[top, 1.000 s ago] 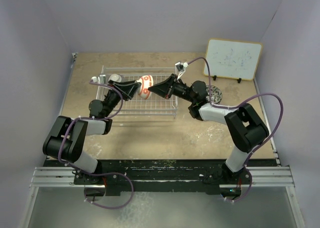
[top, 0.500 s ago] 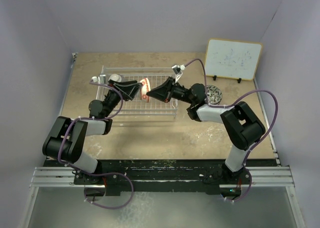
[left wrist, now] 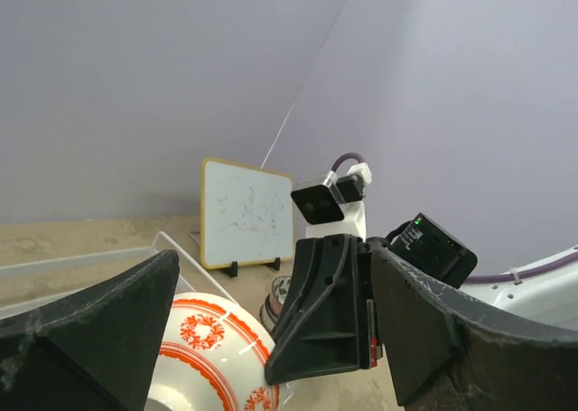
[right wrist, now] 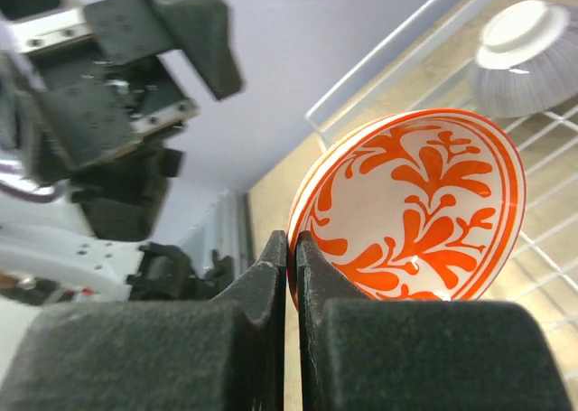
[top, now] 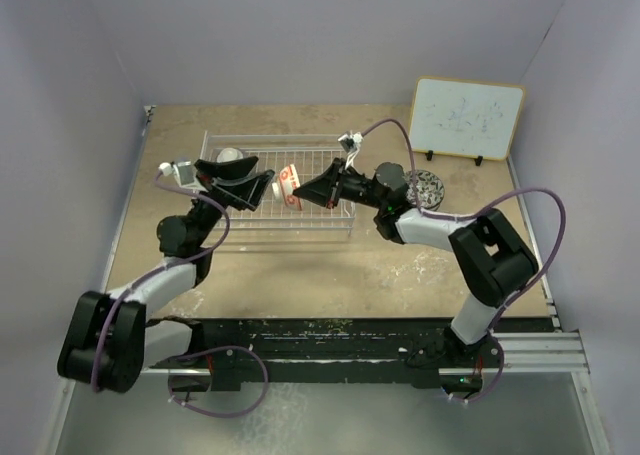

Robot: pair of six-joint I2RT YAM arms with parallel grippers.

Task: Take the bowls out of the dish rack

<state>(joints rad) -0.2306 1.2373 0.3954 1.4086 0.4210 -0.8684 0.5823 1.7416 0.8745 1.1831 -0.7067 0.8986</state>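
- The right pincer (top: 302,189) is clamped on the rim of the orange-and-white bowl (top: 288,184); in the right wrist view its fingers (right wrist: 271,275) press together with the rim's edge between them
- That bowl (right wrist: 411,208) stands tilted on edge over the right half of the dish rack (top: 300,225); its patterned inside faces the right arm and its outside faces the left arm; whether it touches the wires, I cannot tell
- The left pincer (top: 267,180) is spread wide, just left of the bowl and pointing at it; in the left wrist view the bowl (left wrist: 212,357) shows low between the two parted fingers (left wrist: 108,321), apart from both
- A grey-striped bowl (right wrist: 522,54) lies upside down in the rack's far left part (top: 230,156), foot ring up
- A grey-patterned bowl (top: 428,187) sits on the bench (top: 300,265) to the right of the rack, outside it, beside the right arm
- A whiteboard (top: 468,118) with an orange frame stands at the far right of the bench, well apart from the rack
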